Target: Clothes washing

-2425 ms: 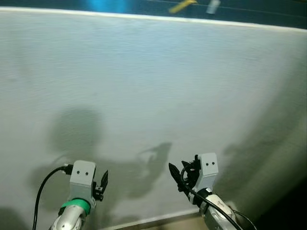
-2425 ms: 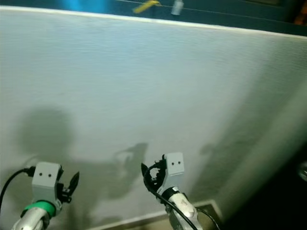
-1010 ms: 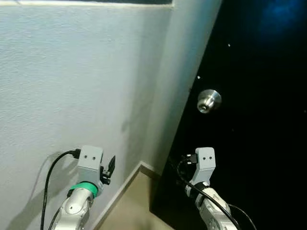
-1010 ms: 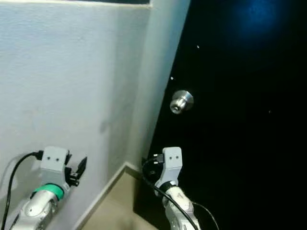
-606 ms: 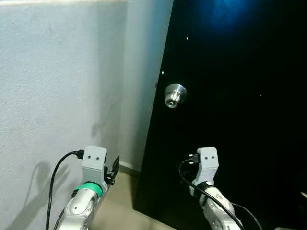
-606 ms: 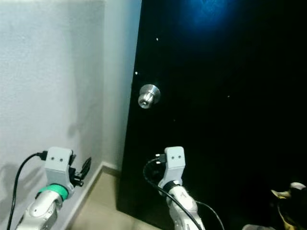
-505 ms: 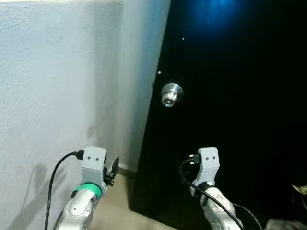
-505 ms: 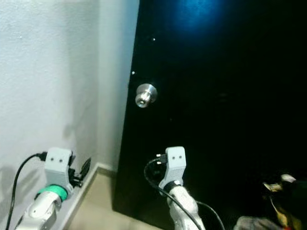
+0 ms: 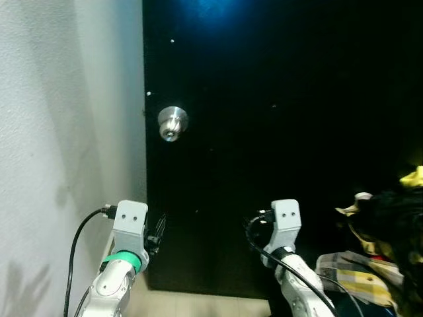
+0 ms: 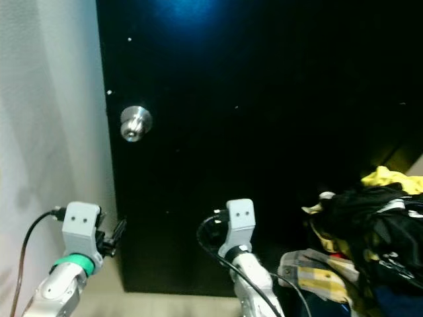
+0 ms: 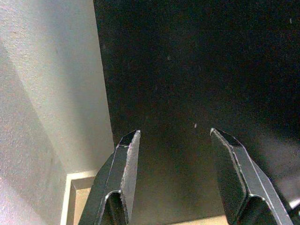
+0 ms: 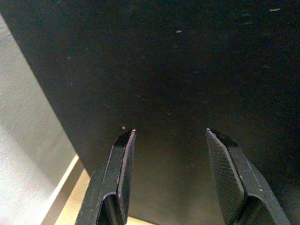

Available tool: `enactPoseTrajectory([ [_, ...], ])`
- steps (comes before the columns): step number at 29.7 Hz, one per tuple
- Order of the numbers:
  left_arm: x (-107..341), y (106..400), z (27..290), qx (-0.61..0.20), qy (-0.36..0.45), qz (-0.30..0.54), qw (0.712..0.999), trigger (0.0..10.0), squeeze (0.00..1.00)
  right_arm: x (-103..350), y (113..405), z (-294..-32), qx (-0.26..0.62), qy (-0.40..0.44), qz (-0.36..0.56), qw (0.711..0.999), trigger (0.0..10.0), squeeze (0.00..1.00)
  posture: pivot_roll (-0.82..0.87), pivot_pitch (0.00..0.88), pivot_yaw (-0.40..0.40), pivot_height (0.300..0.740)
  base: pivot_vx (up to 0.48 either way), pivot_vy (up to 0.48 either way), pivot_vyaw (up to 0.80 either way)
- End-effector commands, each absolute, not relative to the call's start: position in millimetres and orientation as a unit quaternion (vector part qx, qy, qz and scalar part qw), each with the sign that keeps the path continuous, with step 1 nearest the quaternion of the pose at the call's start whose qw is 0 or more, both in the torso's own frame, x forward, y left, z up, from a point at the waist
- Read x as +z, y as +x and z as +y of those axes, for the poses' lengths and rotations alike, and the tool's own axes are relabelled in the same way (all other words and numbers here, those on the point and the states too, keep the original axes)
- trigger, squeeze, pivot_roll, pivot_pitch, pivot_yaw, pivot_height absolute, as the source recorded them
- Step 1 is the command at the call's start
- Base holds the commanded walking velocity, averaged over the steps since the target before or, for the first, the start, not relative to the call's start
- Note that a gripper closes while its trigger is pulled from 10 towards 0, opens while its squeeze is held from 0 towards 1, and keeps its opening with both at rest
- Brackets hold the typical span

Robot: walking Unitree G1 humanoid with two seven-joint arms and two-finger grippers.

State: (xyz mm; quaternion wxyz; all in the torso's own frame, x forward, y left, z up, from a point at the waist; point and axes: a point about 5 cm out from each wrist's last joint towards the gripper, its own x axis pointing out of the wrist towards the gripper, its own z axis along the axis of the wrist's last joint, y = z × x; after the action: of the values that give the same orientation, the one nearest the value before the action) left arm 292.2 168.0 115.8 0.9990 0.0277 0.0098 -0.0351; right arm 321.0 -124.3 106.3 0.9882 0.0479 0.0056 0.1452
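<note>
Washing is not yet begun: clothes pile (image 10: 370,231) lies beside the black door (image 9: 264,99), both grippers (image 11: 176,154) (image 12: 168,154) spread and empty.

Black door beside a white wall

The black door (image 9: 277,99) carries a round silver knob (image 9: 172,123) near its edge; the textured white wall (image 9: 59,132) meets it, with pale floor (image 11: 89,197) below.

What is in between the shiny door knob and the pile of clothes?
Just bare black door. In the right eye view nothing hangs on it between the knob and the clothes pile. The right hand sits lower down.
</note>
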Motion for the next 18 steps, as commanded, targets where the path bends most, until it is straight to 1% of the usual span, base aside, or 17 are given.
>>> enactPoseTrajectory([
  [1, 114.3, 289.6, 168.0, -0.035, 0.023, 0.010, 0.999, 10.0, 0.00, 97.8, 316.5, -125.1, 0.147, 0.045, 0.018, 0.988, 10.0, 0.00, -0.01, 0.015, -0.049, 0.740, 0.000, 0.000, -0.80],
  [4, 114.2, 289.2, 168.1, -0.034, 0.023, 0.010, 0.999, 10.0, 0.00, 97.3, 316.1, -125.2, 0.147, 0.045, 0.018, 0.988, 10.0, 0.00, -0.01, 0.015, -0.049, 0.740, 0.000, 0.000, -0.80],
  [8, 119.4, 289.7, 167.4, -0.030, -0.010, 0.001, 1.000, 10.0, 0.00, 98.9, 317.0, -121.2, 0.151, 0.046, 0.015, 0.987, 10.0, 0.00, -0.01, 0.011, -0.047, 0.740, 0.000, 0.000, -0.80],
  [18, 122.7, 288.3, 165.8, -0.034, -0.009, -0.008, 0.999, 10.0, 0.00, 102.5, 317.9, -119.5, 0.155, 0.047, 0.008, 0.987, 10.0, 0.00, -0.01, 0.003, -0.050, 0.740, 0.000, 0.000, -0.80],
])
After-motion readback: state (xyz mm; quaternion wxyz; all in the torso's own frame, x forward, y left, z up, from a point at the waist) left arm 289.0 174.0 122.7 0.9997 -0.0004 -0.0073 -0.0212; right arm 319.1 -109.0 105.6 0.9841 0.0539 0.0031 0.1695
